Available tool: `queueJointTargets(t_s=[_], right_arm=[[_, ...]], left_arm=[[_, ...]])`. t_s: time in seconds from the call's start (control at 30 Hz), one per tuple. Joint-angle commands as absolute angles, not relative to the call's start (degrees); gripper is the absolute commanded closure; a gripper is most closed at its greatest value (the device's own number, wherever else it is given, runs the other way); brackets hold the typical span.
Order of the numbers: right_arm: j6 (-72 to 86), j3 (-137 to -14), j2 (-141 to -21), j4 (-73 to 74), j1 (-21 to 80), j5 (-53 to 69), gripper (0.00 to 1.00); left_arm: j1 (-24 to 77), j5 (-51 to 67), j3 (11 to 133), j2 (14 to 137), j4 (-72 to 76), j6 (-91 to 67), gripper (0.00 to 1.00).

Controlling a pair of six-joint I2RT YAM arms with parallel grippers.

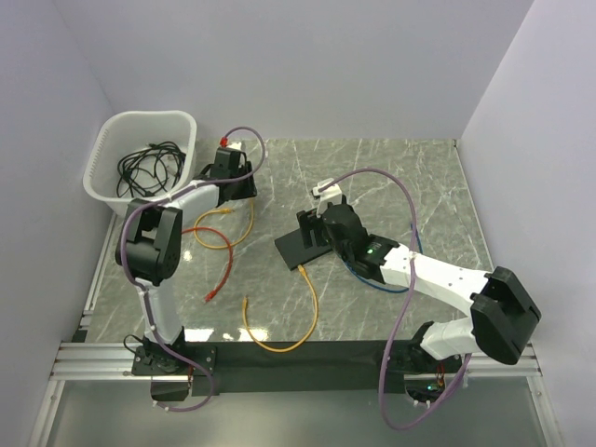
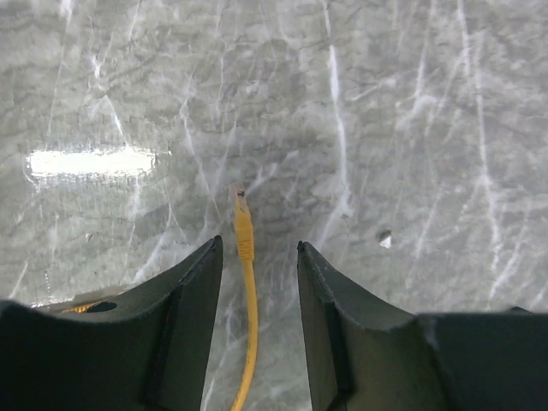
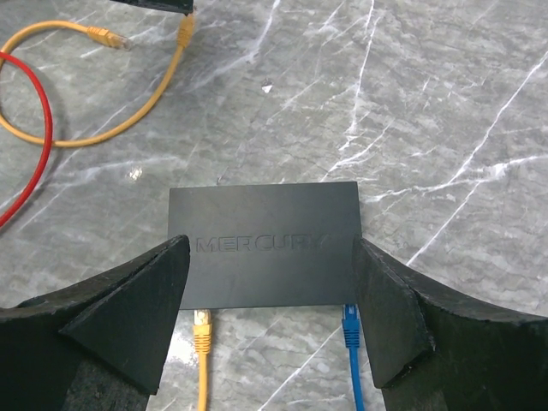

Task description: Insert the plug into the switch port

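Observation:
The black switch [image 3: 265, 244], marked MERCURY, lies flat on the marble table; it also shows in the top view [image 1: 296, 250]. A yellow plug [image 3: 202, 324] and a blue plug [image 3: 349, 320] sit at its near edge, at the sockets. My right gripper [image 3: 270, 253] is open, one finger on each side of the switch, and holds nothing; it also shows in the top view [image 1: 317, 223]. My left gripper [image 2: 257, 250] is open over a loose yellow cable whose plug [image 2: 242, 205] lies just ahead of the fingertips, untouched; in the top view the left gripper [image 1: 240, 186] is at the back left.
A white slotted basket [image 1: 102, 154] with black cables stands at the back left. A red cable [image 1: 223, 265] and yellow cable loops [image 1: 233, 228] lie left of the switch. A blue cable [image 1: 372, 282] runs under the right arm. Walls close in the back and both sides.

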State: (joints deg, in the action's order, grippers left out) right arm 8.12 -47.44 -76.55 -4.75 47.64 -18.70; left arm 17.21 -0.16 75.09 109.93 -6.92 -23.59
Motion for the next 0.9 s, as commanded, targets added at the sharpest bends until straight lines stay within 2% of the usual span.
queueJointTargets(t_s=[0.0,0.37,0.43,0.47,0.53,0.57,0.67,0.87], right_arm=[[9.1,-48.2,-77.0,-6.0,47.4,-19.0,0.18],[9.1,-48.2,-77.8,-6.2,47.5,-18.8,0.18],[9.1,-48.3,-78.0,-6.2,47.5,-18.7,0.18],[9.1,-48.2,-78.0,-6.2,47.5,-18.7,0.18],[9.1,-48.1,-78.3,-6.6,47.5,-18.5,0.18],[9.1,-48.2,-78.4,-6.4,47.5,-18.5,0.18],[9.0,-48.3,-78.8,-6.5,47.4,-18.5,0.19],[9.1,-46.9,-78.1,-7.8,47.5,-18.9,0.19]], left_arm=[[17.0,-2.2,77.7,112.0,-7.1,-23.2,0.53],[17.0,-1.9,82.8,117.3,-7.8,-23.2,0.56],[17.0,-1.9,83.0,117.9,-7.9,-23.1,0.61],[17.0,-1.9,83.1,118.0,-7.8,-22.9,0.69],[17.0,-2.2,83.3,118.5,-8.0,-22.9,0.76],[16.9,-2.2,83.3,118.6,-7.9,-22.7,0.85],[16.9,-1.7,83.6,118.9,-7.9,-22.3,0.99],[16.9,0.3,82.5,115.7,-7.5,-22.7,0.99]])
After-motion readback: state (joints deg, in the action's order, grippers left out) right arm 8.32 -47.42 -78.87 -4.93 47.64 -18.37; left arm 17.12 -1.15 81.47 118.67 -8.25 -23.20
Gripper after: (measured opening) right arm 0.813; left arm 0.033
